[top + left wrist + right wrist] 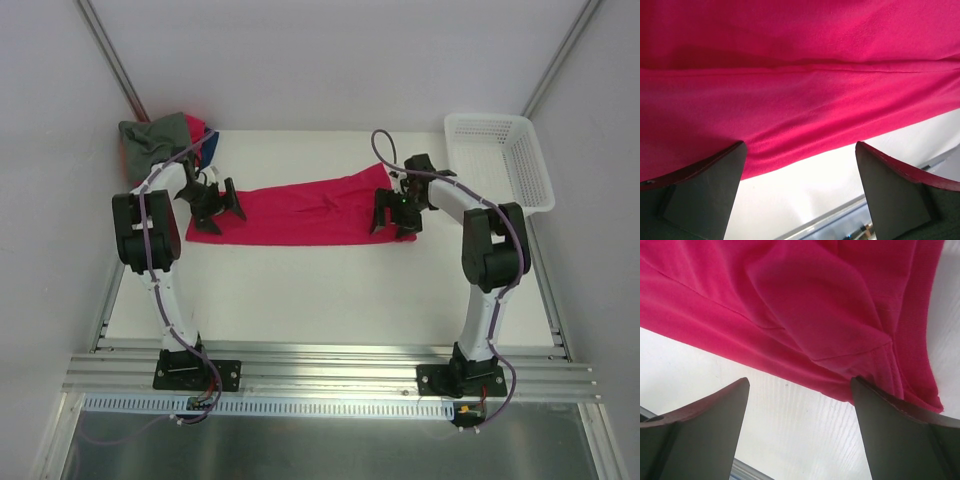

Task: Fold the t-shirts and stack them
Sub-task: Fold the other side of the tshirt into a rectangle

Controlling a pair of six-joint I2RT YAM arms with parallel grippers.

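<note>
White tabletop [330,290] between pale walls [300,60] — crimson t-shirt [300,215] lies spread, both arms' jaws gaping over its ends.

Centre: the crimson-red t-shirt [300,212], plain and without print, against the white table [330,290]. Far left, a heap: the grey-green shirt [150,135] on top, a sliver of the dark blue shirt [212,142] at its right edge, and some red cloth [196,124] beside it. Far right: the basket [500,160], white plastic with open lattice walls. The left gripper [213,210] and right gripper [396,222] are black; seen close, the fingers [700,190] are dark grey with red-tinged edges. The left arm [165,290] and right arm [480,320] have white links, black joints and purple cables [380,145]. The rails [330,370] are silver.
</note>
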